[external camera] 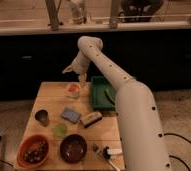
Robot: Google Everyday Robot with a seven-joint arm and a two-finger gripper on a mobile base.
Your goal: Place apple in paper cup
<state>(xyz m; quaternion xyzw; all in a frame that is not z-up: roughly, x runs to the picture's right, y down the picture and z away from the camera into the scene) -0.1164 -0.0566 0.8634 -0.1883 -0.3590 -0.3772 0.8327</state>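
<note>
The arm (109,70) stretches over the desk (49,97), wrist bent down, fingers (82,79) just above the paper cup (73,93); they are parted wide. The apple (72,88) sits in that cup, beneath them.

Warm, dim light falls from overhead onto the wooden table (49,97), while the dark front (24,60) behind it goes almost black. The white arm (134,115) catches the most light and glows pale, without hard glare. The gripper (75,75), just above the paper cup (73,91), hangs half in shadow.
</note>
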